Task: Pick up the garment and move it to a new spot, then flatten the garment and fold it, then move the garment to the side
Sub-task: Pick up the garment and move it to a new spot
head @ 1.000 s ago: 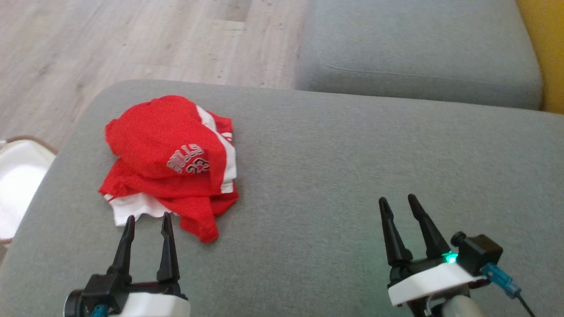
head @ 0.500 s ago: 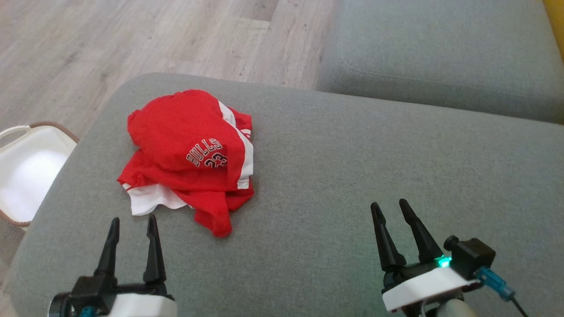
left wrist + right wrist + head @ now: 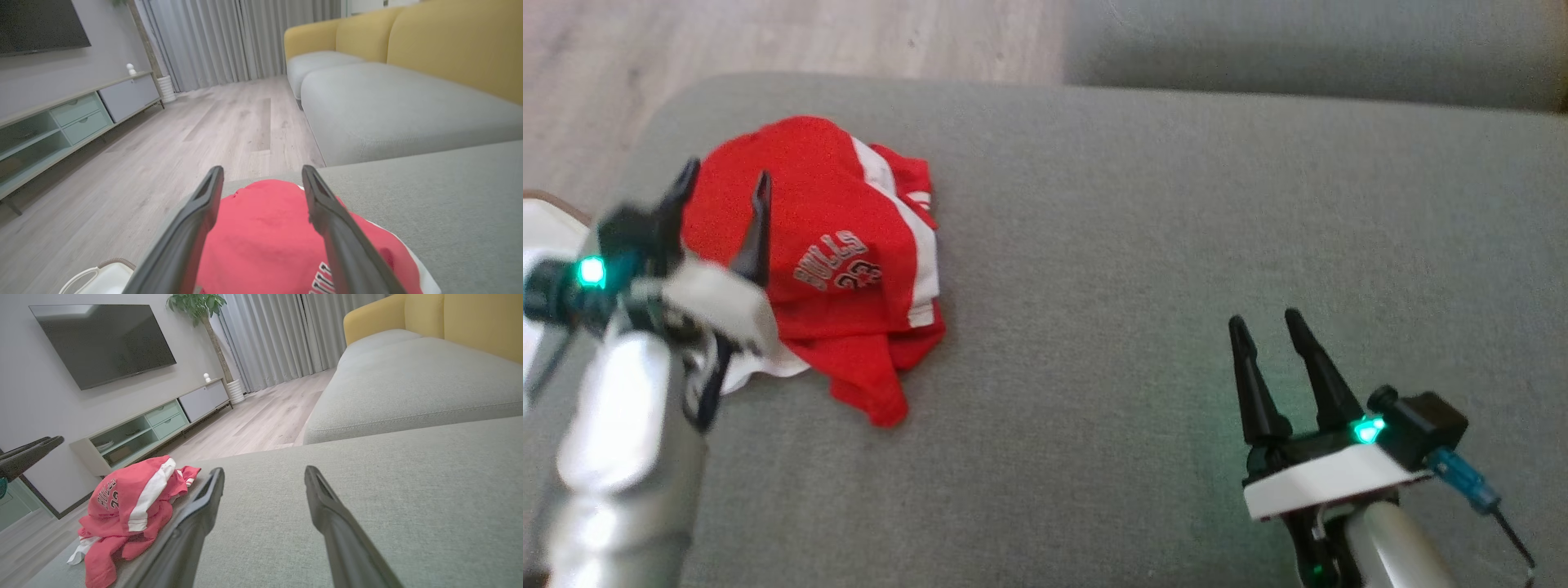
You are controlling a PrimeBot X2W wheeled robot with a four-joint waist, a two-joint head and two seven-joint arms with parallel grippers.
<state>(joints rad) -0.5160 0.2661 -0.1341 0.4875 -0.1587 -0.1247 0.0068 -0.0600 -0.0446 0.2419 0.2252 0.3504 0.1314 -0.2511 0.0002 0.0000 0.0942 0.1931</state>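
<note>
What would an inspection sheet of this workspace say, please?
Surface: grey cushion, smooth.
Job's things: red garment, crumpled at the cushion's left end.
Clutter: white basket on the floor beside the cushion.
Grippers: left gripper open over the garment, contact unclear; right gripper open over bare cushion.
Cables: blue-plugged cable at the right wrist.
Surroundings: TV, cabinet, curtains, yellow sofa back.

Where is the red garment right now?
In the head view, the red Bulls garment lies crumpled at the left end of the grey sofa cushion, with the open left gripper over it.
</note>
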